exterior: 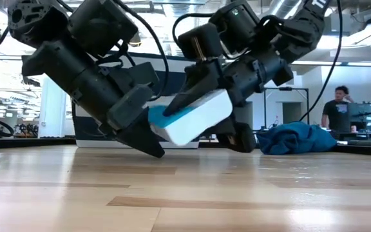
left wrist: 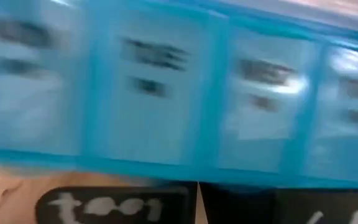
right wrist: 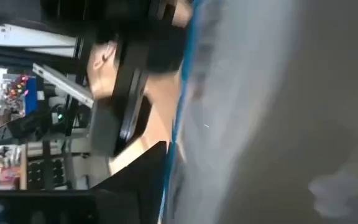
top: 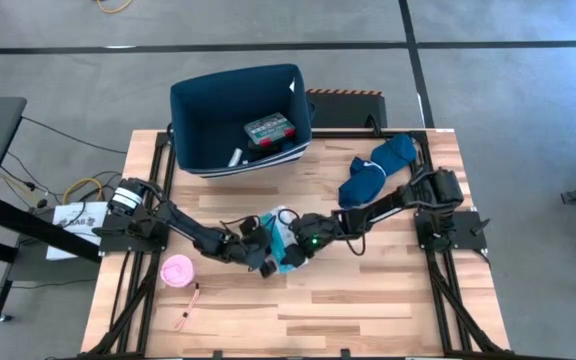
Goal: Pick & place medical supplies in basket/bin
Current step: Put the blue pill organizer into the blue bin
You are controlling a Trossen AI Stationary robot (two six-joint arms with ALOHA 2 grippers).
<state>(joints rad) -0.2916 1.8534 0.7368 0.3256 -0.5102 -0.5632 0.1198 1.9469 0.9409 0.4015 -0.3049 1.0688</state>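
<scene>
The pill strip (exterior: 192, 119), white and blue, is lifted tilted off the table between both grippers. The right gripper (exterior: 201, 106) clamps it; the left gripper (exterior: 140, 129), shut, touches its end. Beyond them, the bin (top: 238, 125) holds a few items. Beside the left arm, the pink roll (top: 176, 270) and sticks (top: 188, 308) remain.

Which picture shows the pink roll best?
The high view, the only one showing it. The pink roll lies in full sight on the table, near the left arm's base. In the low view the arms fill the picture and no roll shows. Both wrist views are largely taken up by the blue-and-white pill strip.
</scene>
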